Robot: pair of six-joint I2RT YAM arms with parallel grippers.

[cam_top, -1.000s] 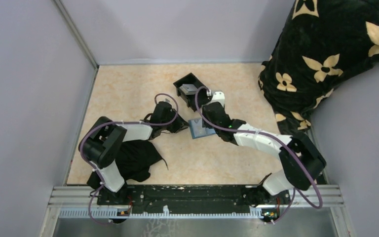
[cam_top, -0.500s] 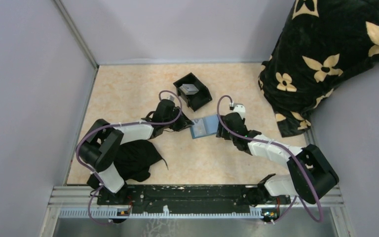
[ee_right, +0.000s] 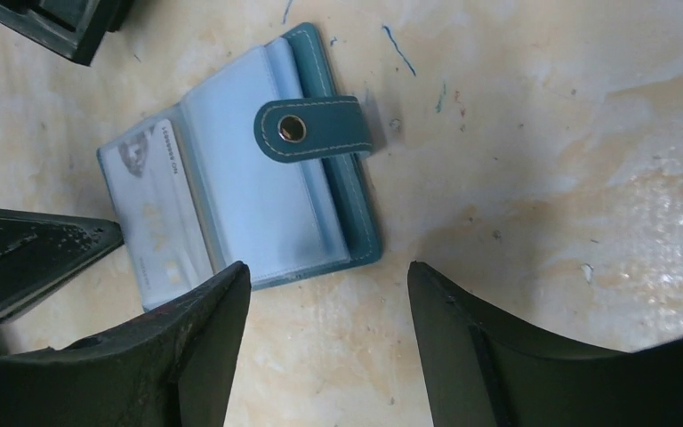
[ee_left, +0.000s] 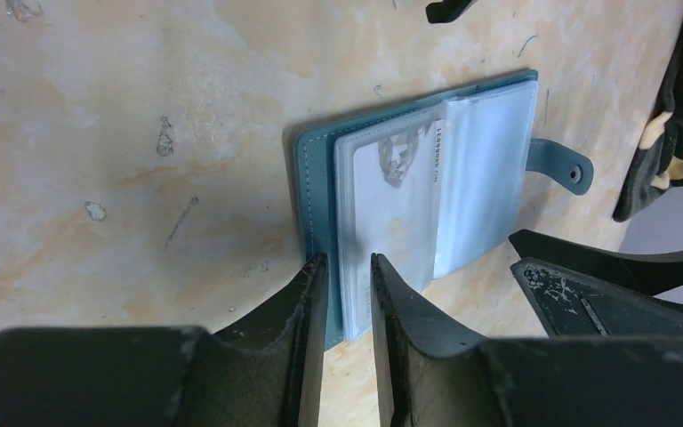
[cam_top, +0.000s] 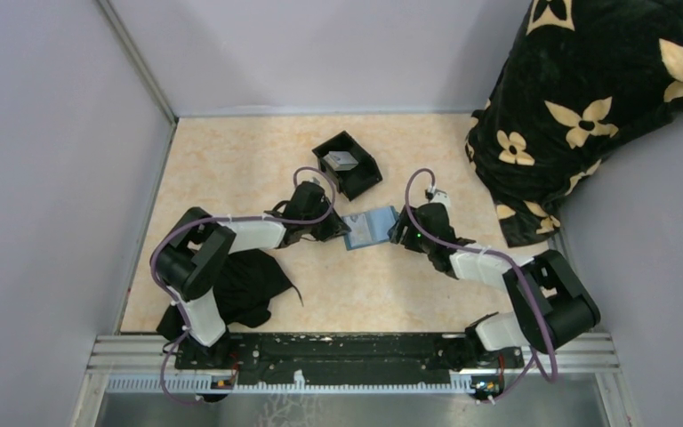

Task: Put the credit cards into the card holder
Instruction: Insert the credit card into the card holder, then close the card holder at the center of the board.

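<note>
The teal card holder (cam_top: 369, 228) lies open on the table, its clear sleeves up and its snap strap (ee_right: 311, 130) sticking up from the right edge. One pale credit card (ee_left: 400, 178) with print on it sits inside a sleeve. Another grey credit card (cam_top: 342, 160) lies in the black tray. My left gripper (ee_left: 347, 267) is slightly open at the holder's left edge, with the teal cover and the sleeve stack under its fingertips. To the holder's right my right gripper (ee_right: 329, 276) stands open over bare table, one finger (ee_right: 204, 311) beside the holder's near corner.
The black open-topped tray (cam_top: 366, 178) stands just behind the holder. A black cloth (cam_top: 245, 285) lies under the left arm near the front edge. A black blanket with tan flowers (cam_top: 587, 98) fills the back right corner. Grey walls close in the left and far sides.
My right arm has drawn back from over the holder to its right side and its jaws have opened. The holder now shows uncovered. My left gripper has stayed on the holder's left edge.
</note>
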